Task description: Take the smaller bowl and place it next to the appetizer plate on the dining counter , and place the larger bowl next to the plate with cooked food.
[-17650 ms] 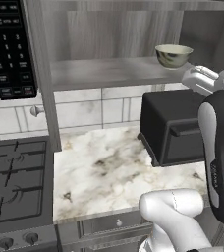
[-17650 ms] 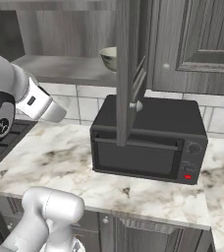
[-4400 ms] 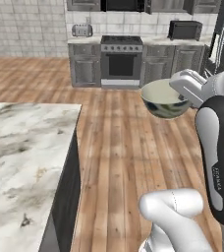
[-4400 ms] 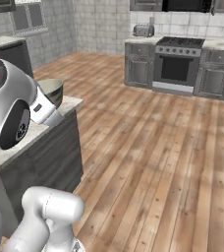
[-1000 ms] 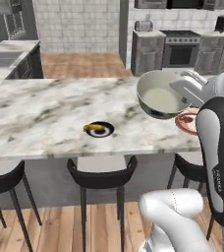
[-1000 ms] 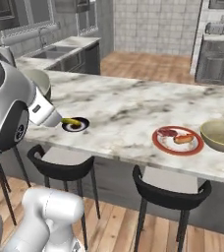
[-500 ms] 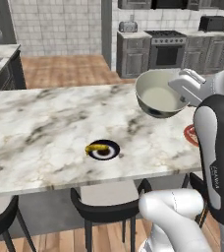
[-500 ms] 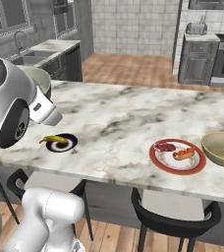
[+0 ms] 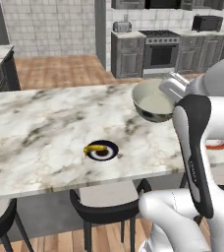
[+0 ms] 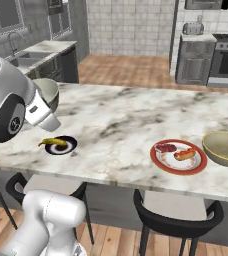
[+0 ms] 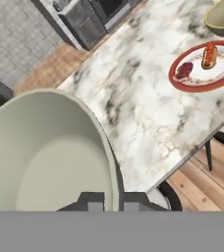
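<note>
The smaller bowl [image 9: 152, 102], grey-green outside and cream inside, hangs in the air above the dining counter [image 9: 40, 133], a little right of the appetizer plate [image 9: 101, 150]. My gripper [image 9: 166, 92] is shut on its right rim. In the hand view the fingertips [image 11: 95, 200] pinch the rim of the smaller bowl [image 11: 40, 152]. Further right on the counter lies the plate with cooked food [image 10: 179, 156], and the larger bowl [image 10: 225, 147] stands just right of it. The appetizer plate [image 10: 61, 144] carries a yellow banana piece.
Black stools [image 9: 111, 209] line the near side of the counter, and another stool [image 10: 176, 220] stands below the red-rimmed plate. A stove and grey cabinets [image 9: 160, 49] stand at the back across the wooden floor. A sink worktop [image 10: 41, 52] is at the far left.
The picture has hardly shifted, and the counter and both plates sit nearly where they were; only my arm and the smaller bowl have moved a little. The smaller bowl stays in my shut gripper.
</note>
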### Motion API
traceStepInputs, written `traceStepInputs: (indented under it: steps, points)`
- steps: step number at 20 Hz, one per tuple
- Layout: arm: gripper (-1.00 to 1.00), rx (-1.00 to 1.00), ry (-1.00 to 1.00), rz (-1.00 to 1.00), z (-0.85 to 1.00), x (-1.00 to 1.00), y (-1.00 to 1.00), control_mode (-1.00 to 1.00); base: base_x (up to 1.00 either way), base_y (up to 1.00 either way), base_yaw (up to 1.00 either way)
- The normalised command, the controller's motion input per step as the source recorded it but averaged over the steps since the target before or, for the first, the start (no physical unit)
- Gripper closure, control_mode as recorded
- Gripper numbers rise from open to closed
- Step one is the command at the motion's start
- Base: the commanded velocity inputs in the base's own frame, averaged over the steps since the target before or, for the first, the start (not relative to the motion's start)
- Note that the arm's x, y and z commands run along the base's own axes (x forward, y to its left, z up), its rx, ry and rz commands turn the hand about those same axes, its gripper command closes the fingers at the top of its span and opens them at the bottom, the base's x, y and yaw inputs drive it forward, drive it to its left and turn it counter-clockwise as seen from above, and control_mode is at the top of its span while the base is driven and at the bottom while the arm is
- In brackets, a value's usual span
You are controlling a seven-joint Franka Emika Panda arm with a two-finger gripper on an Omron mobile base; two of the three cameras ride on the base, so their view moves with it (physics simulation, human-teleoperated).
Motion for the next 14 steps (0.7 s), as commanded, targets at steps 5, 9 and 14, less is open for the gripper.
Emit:
traceStepInputs:
  steps: [5, 9, 14]
  points:
    - [1.0, 0.03, 0.33, -0.07, -0.32, 0.05, -0.12, -1.0, 0.0, 0.0, 0.0]
    - [1.0, 0.13, 0.32, 0.0, -0.56, 0.02, -0.34, -1.0, 0.0, 0.0, 0.0]
    - [1.0, 0.11, 0.22, 0.0, -0.6, 0.06, -0.17, -1.0, 0.0, 0.0, 0.0]
